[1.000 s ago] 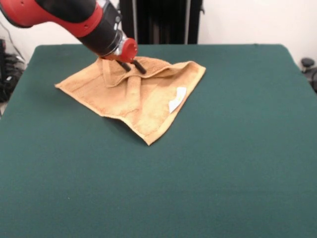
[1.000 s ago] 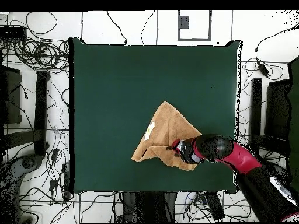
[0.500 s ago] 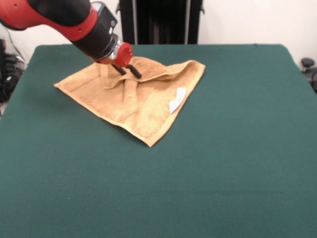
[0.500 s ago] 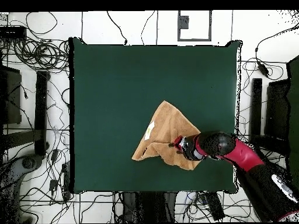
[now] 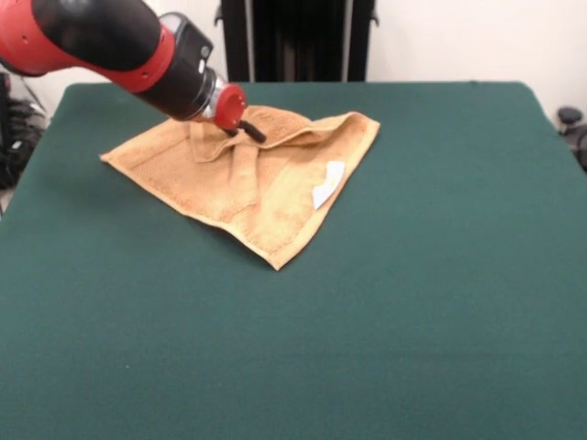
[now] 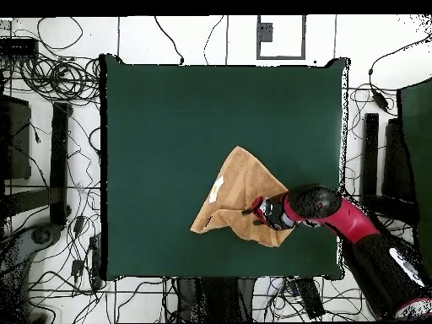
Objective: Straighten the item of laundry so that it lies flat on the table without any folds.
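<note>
The item of laundry (image 5: 248, 188) is a tan-orange towel lying rumpled on the far half of the dark green table (image 5: 422, 293). One corner points toward the camera, and a raised fold runs along its far edge. A small white tag (image 5: 327, 181) shows on its right part. My gripper (image 5: 246, 131) tilts down onto the far folded part of the towel, at the raised crease. From overhead the towel (image 6: 239, 187) sits near the table's lower middle (image 6: 169, 126), with the gripper (image 6: 251, 209) at its lower right part and the tag (image 6: 217, 187) at its left.
Cables and stands lie on the floor round the table (image 6: 51, 84). A dark stand (image 5: 298, 41) rises behind the table's far edge. Wide green surface stretches in front of and to the right of the towel.
The gripper has hardly moved and is still over the crease. The towel has barely shifted.
</note>
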